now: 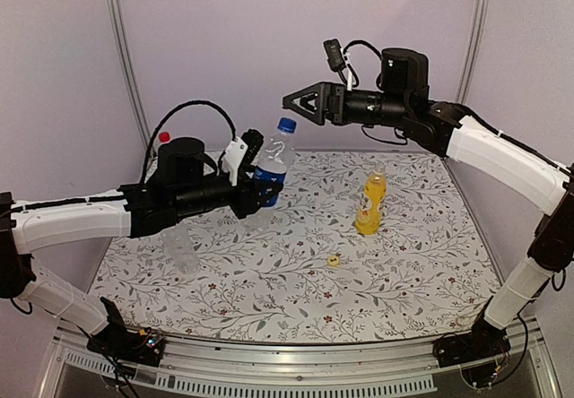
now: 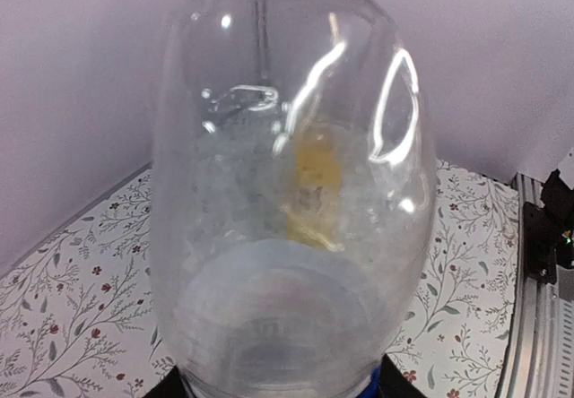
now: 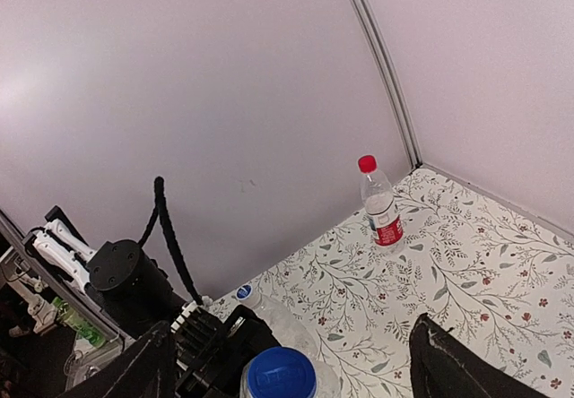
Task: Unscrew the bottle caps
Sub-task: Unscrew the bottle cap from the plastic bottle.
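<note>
Right now the blue-label bottle [image 1: 273, 167] is up off the floral mat [image 1: 404, 272], tilted a little and pinched round its lower body by the left gripper [image 1: 262, 187]. The right gripper [image 1: 296, 104] hangs just above and beside the blue cap [image 1: 286, 125], spread wide and touching nothing. Its wrist view shows the cap sitting between the two fingers [image 3: 448, 362].

I'd say this is the approach to that cap. Next the right claw needs to come squarely over it, close, and twist while the left holds firm.

The yellow bottle [image 1: 370, 203] stands on the mat with a small yellow cap [image 1: 334, 260] lying near it, so that one looks done. The red-capped bottle [image 3: 381, 205] stands by the back wall. I can't read any label; the blue one and the red-white one are both too small.
</note>
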Robot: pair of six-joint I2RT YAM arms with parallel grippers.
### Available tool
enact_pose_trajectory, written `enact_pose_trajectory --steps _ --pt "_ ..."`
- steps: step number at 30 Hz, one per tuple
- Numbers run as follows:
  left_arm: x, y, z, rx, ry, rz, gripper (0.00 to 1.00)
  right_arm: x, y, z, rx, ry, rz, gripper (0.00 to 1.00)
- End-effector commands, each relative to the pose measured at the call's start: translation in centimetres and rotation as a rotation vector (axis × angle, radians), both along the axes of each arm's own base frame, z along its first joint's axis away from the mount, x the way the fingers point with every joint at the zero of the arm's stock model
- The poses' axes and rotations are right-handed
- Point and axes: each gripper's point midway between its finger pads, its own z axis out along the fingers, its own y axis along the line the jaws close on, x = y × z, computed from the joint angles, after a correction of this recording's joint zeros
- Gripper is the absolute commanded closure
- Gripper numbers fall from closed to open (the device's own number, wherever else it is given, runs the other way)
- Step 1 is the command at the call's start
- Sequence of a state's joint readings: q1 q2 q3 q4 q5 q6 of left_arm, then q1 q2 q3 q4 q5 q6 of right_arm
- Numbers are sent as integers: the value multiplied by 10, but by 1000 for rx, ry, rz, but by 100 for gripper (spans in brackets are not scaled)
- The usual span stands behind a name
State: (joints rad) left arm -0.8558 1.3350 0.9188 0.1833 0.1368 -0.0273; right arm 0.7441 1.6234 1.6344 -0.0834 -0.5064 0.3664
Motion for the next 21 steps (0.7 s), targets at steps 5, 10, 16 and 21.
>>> enact_pose_trajectory --steps 5,10,16,21 --pt "10 7 13 23 -51 98 59 3 28 -19 -31 64 -4 19" --pt "10 7 12 25 -51 101 59 0 36 -27 -42 76 26 33" --pt "9 6 11 28 -49 98 59 -2 38 -29 -41 73 45 48" --pt "9 5 10 31 -47 96 59 -3 35 -23 -28 56 33 44"
